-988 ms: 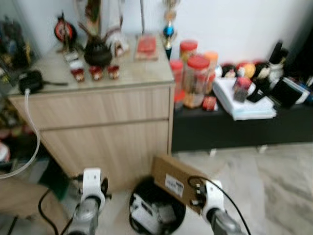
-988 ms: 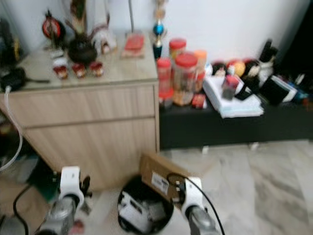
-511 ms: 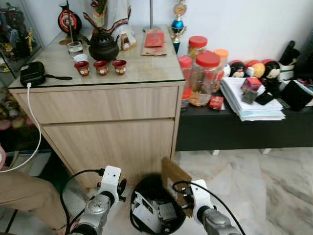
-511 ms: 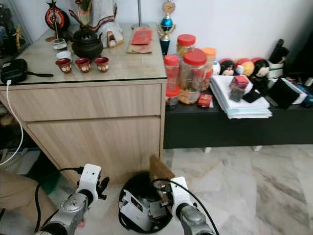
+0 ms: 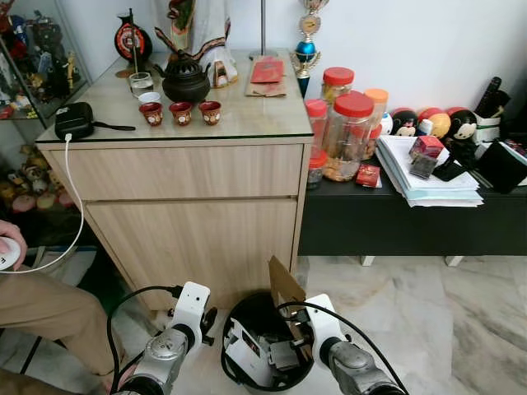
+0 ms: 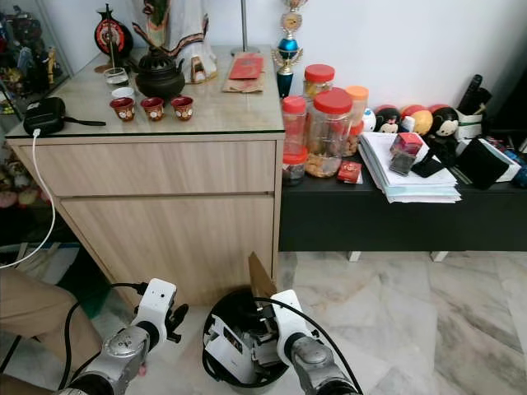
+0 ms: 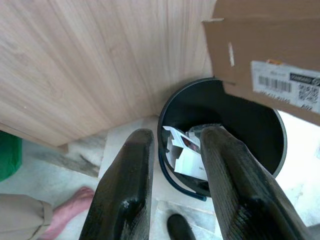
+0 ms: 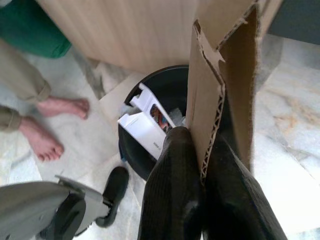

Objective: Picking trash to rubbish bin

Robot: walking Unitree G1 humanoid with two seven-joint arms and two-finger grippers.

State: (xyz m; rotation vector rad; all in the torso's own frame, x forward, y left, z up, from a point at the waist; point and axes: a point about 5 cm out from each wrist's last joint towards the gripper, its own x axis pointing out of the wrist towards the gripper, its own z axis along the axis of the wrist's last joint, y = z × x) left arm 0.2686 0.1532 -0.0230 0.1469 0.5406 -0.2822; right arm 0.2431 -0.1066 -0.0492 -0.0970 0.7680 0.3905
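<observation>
The right hand (image 8: 200, 200) is clamped on the lower edge of the cardboard piece (image 8: 225, 75), whose long axis stands nearly upright directly above the black rubbish bin (image 5: 239, 374). The bin already holds white boxes (image 8: 142, 125), so room inside is limited. The left hand (image 7: 175, 200), fingers apart and empty, hovers beside the rim, near the wooden cabinet (image 5: 198, 222).

Home corner, white wall, marble floor.
Light wood two-drawer cabinet with glass top (image 5: 189, 193) stands against plain white wall (image 5: 412, 41); low black bench shelf (image 5: 412, 222) just beside it; pale grey-veined marble tile floor (image 5: 445, 321), evenly lit.
</observation>
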